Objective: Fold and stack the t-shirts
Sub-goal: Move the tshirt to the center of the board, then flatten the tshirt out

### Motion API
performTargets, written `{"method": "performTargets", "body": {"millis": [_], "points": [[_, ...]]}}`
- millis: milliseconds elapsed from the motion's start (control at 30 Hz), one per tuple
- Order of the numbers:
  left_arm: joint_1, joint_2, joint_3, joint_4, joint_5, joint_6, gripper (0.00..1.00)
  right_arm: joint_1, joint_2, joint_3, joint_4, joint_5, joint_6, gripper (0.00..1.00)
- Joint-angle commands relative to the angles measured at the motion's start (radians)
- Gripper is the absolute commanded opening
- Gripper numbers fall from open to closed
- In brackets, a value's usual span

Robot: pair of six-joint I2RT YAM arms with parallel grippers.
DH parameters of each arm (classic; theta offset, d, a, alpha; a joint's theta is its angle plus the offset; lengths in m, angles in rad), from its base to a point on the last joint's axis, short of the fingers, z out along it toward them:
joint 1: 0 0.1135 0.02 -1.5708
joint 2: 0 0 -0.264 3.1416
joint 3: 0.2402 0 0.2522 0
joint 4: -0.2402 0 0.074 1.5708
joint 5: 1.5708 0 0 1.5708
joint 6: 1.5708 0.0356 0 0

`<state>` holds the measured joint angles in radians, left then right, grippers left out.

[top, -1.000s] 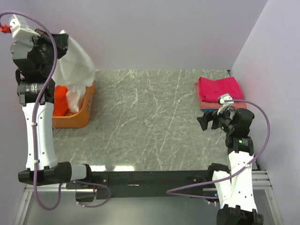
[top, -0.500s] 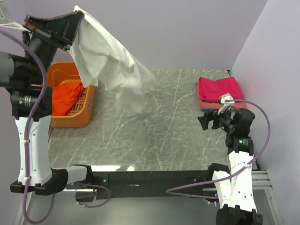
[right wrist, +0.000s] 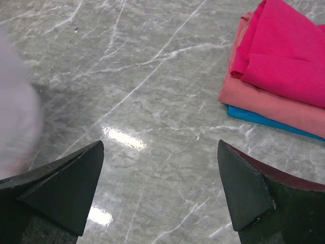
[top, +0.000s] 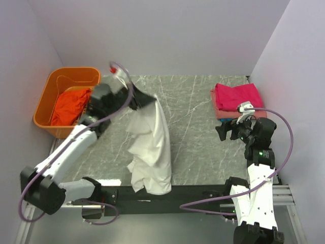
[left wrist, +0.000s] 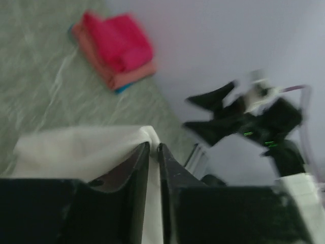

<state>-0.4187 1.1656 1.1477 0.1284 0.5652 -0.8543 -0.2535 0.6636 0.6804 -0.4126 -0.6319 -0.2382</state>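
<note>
We see one grey marble-patterned table [top: 203, 152] under everything. Over its left-middle hangs one white cloth t-shirt [top: 150, 152], long and rumpled. Its top is bunched at the left gripper [top: 144, 100], and its lower end trails to the table's near edge, onto the black rail there. We cannot make out any print on it.

One rigid orange plastic basket [top: 51, 84] sits at the far left corner, with one crumpled orange-red shirt [top: 68, 104] lying inside it. By the far right corner stands one folded stack of three: a magenta shirt [top: 238, 94] on top, a pink shirt [right wrist: 254, 99] beneath it and a blue shirt [right wrist: 259, 118] at the bottom. That makes five shirts.

Of the two claws, the left gripper's fingers stand narrow, pinching white cloth between them. The right gripper [top: 226, 131] hovers near the stack, on its near side, spread wide and holding nothing.
</note>
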Motion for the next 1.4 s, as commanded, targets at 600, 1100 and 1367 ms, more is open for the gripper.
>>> {"method": "performTargets", "body": {"millis": [600,1100,1367], "points": [[-0.032,-0.403,-0.365,-0.386,-0.720,0.588,0.97,0.873,0.301,0.157,-0.186,0.027,-0.489,0.93],[-0.032,-0.873,-0.482,-0.487,-1.134,0.523,0.99,1.413,0.959,0.461,0.334,0.630,-0.207,0.84],[-0.032,-0.886,-0.479,-0.483,-1.120,0.532,0.99,1.422,1.096,0.489,0.298,0.675,-0.104,0.73]]}}
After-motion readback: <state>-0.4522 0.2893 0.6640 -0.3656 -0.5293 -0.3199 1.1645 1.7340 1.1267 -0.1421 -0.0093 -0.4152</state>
